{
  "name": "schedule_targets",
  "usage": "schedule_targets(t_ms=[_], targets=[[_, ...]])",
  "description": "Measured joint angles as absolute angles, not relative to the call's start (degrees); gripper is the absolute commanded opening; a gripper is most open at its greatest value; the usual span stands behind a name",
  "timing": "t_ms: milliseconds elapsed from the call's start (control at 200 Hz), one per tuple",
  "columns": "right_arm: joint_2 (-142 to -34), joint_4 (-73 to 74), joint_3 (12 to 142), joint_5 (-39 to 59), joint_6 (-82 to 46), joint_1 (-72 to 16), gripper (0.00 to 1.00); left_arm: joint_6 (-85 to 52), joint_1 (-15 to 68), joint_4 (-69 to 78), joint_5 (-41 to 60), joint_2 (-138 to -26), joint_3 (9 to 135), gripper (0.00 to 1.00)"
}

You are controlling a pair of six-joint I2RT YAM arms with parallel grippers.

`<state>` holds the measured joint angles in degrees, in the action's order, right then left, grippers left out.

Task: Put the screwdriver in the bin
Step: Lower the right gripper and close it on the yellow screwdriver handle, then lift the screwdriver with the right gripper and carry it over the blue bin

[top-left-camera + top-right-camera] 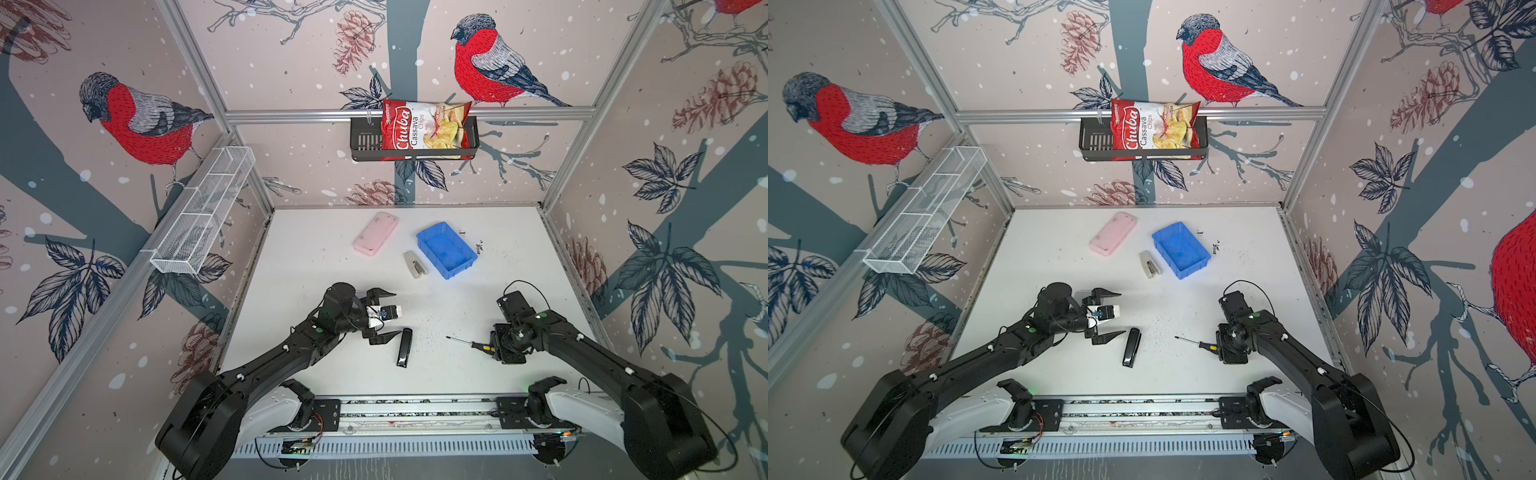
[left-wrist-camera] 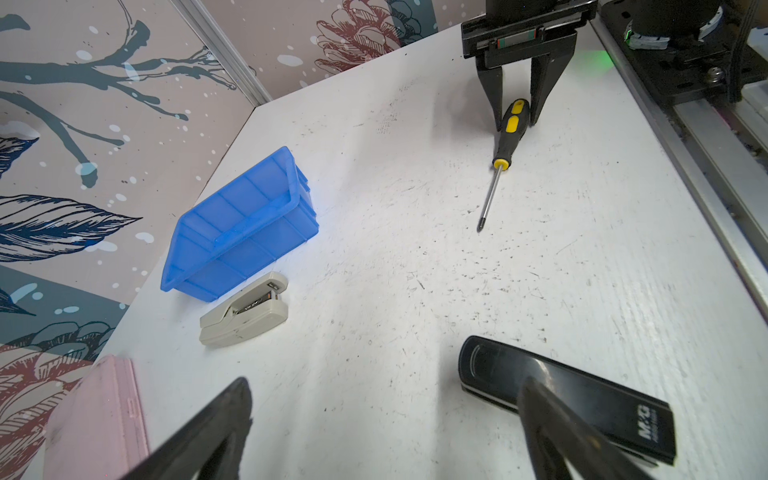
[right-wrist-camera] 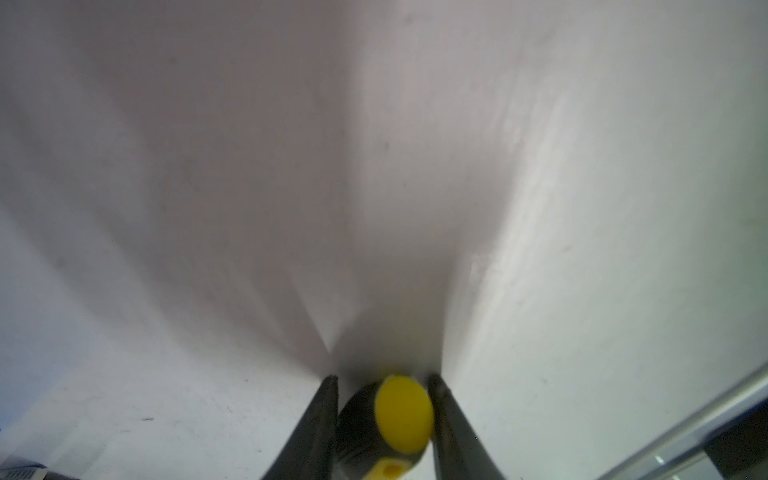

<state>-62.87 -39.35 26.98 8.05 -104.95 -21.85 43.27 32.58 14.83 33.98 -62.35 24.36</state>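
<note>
The screwdriver (image 1: 469, 343) (image 1: 1196, 343) lies flat on the white table at the front right, its thin shaft pointing left. My right gripper (image 1: 492, 348) (image 1: 1219, 347) points straight down over the black-and-yellow handle. In the left wrist view the screwdriver (image 2: 509, 129) has the right gripper (image 2: 515, 120) shut on its handle end, fingertips at the tabletop. In the right wrist view both fingers press the yellow-capped handle (image 3: 399, 419). The blue bin (image 1: 446, 249) (image 1: 1179, 249) (image 2: 237, 232) stands empty at the back centre. My left gripper (image 1: 397, 312) (image 2: 384, 386) hangs open and empty at the front left.
A black stapler (image 1: 404, 347) (image 2: 573, 399) lies just right of the left gripper. A beige stapler (image 1: 414, 264) sits against the bin's left side, a pink case (image 1: 376, 232) further left. A chips bag (image 1: 424, 129) fills the back-wall rack; a mesh basket (image 1: 203, 212) hangs on the left wall.
</note>
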Motion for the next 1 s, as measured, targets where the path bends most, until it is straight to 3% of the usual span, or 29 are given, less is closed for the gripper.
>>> schedule_targets(t_ms=[465, 1001], targets=[[-56.8, -36.6, 26.5, 3.1, -103.4, -21.5, 0.07, 41.3, 32.6, 17.9, 32.3, -62.2, 23.9, 0.98], [-58.4, -30.0, 36.4, -1.0, -95.3, -18.3, 0.03, 33.0, 32.6, 21.9, 27.9, -62.9, 25.2, 0.98]])
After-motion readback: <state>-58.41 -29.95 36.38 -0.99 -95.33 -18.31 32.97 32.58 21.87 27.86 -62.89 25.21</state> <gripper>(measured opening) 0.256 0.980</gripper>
